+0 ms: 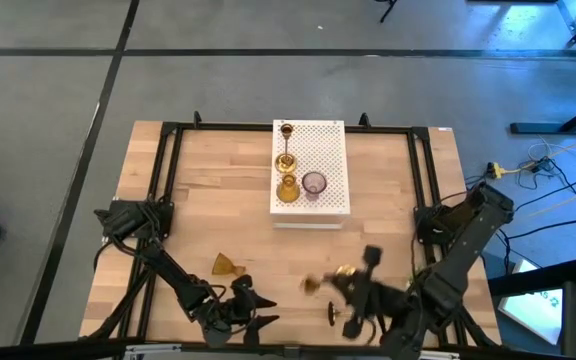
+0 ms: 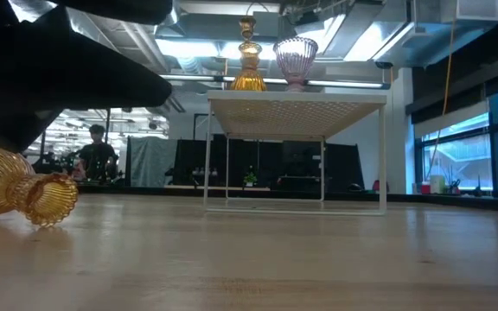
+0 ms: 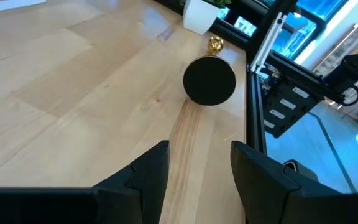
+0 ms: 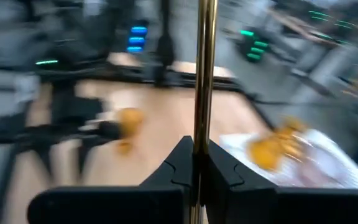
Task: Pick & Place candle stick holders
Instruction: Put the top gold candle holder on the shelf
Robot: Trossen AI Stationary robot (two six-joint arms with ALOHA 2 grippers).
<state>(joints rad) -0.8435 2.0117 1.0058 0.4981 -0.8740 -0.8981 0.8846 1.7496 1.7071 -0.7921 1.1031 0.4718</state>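
Perforated box (image 1: 311,167) at bench (image 1: 218,200) 12 o'clock, three holders (image 1: 287,188) on it; tipped holder (image 1: 228,266) at 7; another (image 1: 330,318) at 5.

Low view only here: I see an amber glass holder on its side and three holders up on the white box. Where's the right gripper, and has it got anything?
Observer: The right gripper is shut on the stem of a brass candlestick, near the front edge of the table, right of centre.
Operator: And the left one?
Observer: The left gripper is open and empty, between the tipped amber glass holder and the front edge.
Operator: Anything in front of it?
Observer: Its wrist view shows a dark round disc ahead of the fingers; I can't tell whether that's a candlestick's base.
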